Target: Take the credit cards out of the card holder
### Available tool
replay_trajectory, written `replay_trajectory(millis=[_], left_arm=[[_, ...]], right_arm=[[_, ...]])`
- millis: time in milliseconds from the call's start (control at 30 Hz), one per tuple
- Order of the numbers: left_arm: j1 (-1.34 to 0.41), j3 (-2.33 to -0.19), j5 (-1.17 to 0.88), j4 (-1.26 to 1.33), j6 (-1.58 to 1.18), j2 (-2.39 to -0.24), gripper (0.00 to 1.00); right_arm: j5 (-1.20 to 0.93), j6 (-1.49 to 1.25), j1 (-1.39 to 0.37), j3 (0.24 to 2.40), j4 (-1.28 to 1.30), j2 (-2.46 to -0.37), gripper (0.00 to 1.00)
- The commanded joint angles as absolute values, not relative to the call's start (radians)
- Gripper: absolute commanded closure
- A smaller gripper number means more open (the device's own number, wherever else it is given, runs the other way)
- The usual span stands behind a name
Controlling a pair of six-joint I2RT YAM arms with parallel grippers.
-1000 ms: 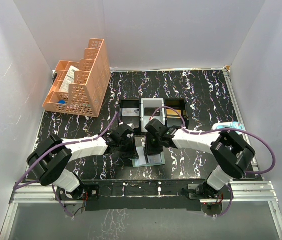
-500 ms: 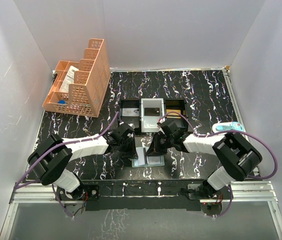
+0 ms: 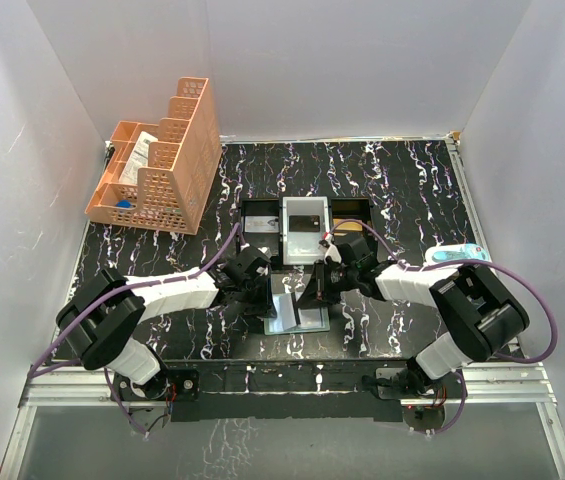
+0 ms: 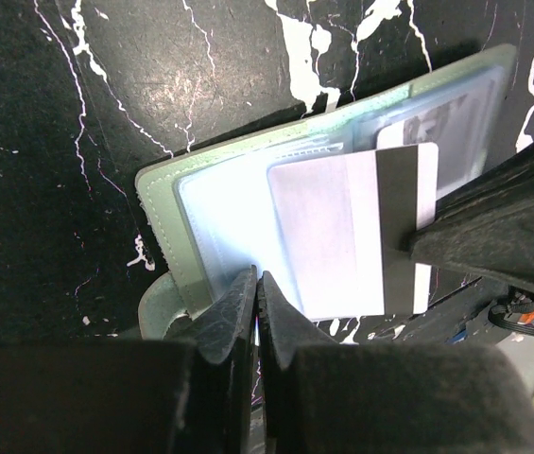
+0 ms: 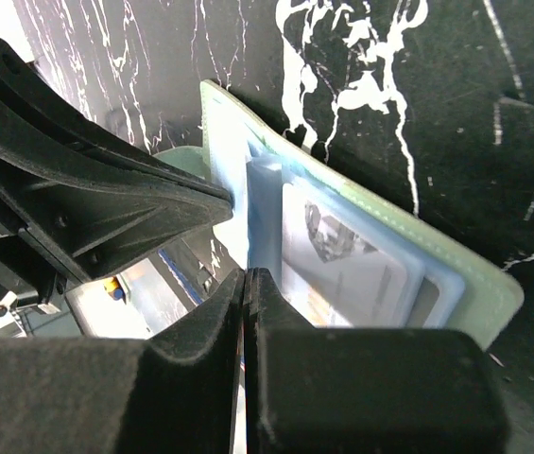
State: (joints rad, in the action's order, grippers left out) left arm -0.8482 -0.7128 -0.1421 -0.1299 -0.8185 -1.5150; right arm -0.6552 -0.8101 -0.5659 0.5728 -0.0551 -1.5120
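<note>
**Card part-way out of holder, both pairs of fingers clenched**

Far left on the worktop (image 3: pixel 412 190), an orange lattice organiser (image 3: pixel 162 160) stands in the back corner against the wall. A broad stretch of bare marbled surface lies between it and the arms.

The left fingers (image 4: pixel 246 298) are clenched on the near left edge of the card holder (image 4: pixel 238 180). It lies open and flat, its grey-green border showing round the pale shiny inside. From above, the card holder (image 3: pixel 297 318) sits centrally, close to the worktop's near edge and just in front of the black-and-white tray (image 3: pixel 307 225).

A white card (image 4: pixel 328 236) with a dark stripe lies across the holder's inner panel, its striped end jutting past the holder's lower edge. There the right fingers (image 5: pixel 257 303) are pressed shut on it. In the right wrist view the card (image 5: pixel 265 213) shows edge-on, standing up off the open holder (image 5: pixel 389 274).

Right of the holder the surface is bare as far as a small pale blue object (image 3: pixel 457 255) at the right edge.
</note>
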Motion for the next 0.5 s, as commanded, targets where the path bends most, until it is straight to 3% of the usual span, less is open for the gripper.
replay_trajectory(millis=[0, 133, 300, 467], left_arm=[[-0.851, -0.679, -0.041, -0.288, -0.779, -1.561, 1.00], [-0.853, -0.687, -0.033, -0.292, -0.783, -1.540, 0.97], [-0.853, -0.758, -0.005, -0.311, -0.761, -1.473, 0.73], [-0.853, -0.800, -0.073, -0.233, -0.770, -1.433, 0.58]], right_arm=[[-0.722, -0.752, -0.529, 0.570, -0.064, -1.477, 1.00], [-0.707, -0.740, -0.519, 0.569, -0.043, -1.476, 1.00], [-0.692, -0.761, -0.520, 0.566, -0.069, -1.498, 1.00], [-0.647, -0.825, -0.525, 0.553, -0.103, -1.497, 1.00]])
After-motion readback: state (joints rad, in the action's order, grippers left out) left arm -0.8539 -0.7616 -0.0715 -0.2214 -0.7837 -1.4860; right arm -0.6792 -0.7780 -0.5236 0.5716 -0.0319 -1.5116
